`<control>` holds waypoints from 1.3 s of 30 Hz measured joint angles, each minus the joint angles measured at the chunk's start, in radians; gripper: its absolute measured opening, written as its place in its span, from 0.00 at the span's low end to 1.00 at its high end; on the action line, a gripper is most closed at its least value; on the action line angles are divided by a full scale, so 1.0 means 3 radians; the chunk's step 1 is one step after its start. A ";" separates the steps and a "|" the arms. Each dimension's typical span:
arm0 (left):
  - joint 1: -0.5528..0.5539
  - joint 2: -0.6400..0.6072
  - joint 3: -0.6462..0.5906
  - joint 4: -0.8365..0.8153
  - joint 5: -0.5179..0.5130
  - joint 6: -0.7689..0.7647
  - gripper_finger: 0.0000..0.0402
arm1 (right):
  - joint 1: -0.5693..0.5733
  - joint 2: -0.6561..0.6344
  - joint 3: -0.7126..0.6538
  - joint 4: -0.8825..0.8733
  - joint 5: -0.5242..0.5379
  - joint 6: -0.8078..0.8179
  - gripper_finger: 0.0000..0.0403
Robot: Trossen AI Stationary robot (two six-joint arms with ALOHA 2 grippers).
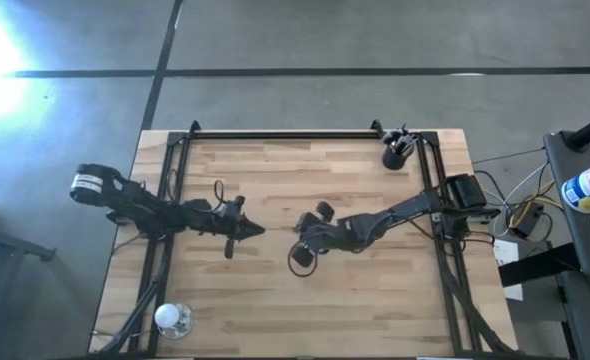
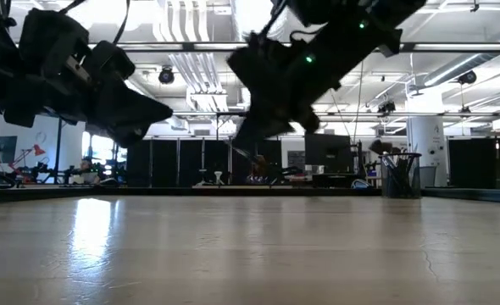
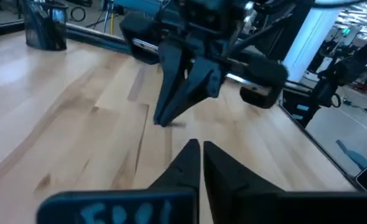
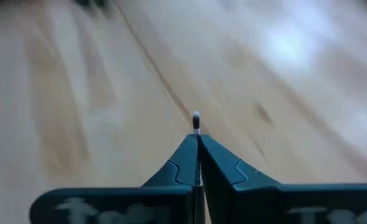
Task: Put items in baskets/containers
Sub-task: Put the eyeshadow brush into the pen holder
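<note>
Right gripper (image 1: 297,232) near centre of high view, fingers pinched together on a slim makeup brush (image 4: 196,121); only a small pale tip pokes out between the fingertips in right wrist view, rest hidden. Held off the table (image 1: 355,300): low view shows daylight under both arms. Left gripper (image 1: 253,231) left of centre, just beside the right one, tips facing it, fingers closed with only a hairline seam, nothing between them. Looks like a wait or handover stance, can't say which.

Dark round cup (image 1: 395,155) at upper right of high view, near the rail, already bristling with brushes; same cup at far right in low view (image 2: 399,178) and upper left in left wrist view (image 3: 45,26). No loose brushes visible on the wood, so task judged nearly finished, this brush probably the last.

Handling guess: brush very light, thin, stiff handle, soft bristles; smooth handle may pivot or slip in a tip pinch. Best held mid-handle, dropped in handle-first; cup light and crowded, could tip or reject the brush.

Surface: pale butcher-block planks, smooth, slight glare. Clear rounded glass object (image 1: 172,319) at lower left, well apart. Room behind: open lab, ceiling strip lights, dark panels, desks.
</note>
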 joint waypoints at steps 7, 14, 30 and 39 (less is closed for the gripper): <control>-0.0042 0.0001 0.0111 0.0123 -0.0004 0.0001 0.17 | 0.0095 -0.0105 -0.0269 0.1899 0.0065 -0.0842 0.02; -0.0069 0.0005 0.0192 0.0222 -0.0010 0.0064 0.25 | 0.0116 -0.0092 -0.0327 0.2666 0.0076 -0.1193 0.02; -0.0119 0.0231 0.0730 0.0217 0.0165 0.0477 0.19 | 0.0120 -0.0079 -0.0109 0.3003 0.0079 -0.1524 0.02; -0.0115 0.0223 0.0596 0.0156 -0.0080 0.0405 0.03 | 0.0142 -0.0214 -0.0165 0.2593 0.0181 -0.1611 0.04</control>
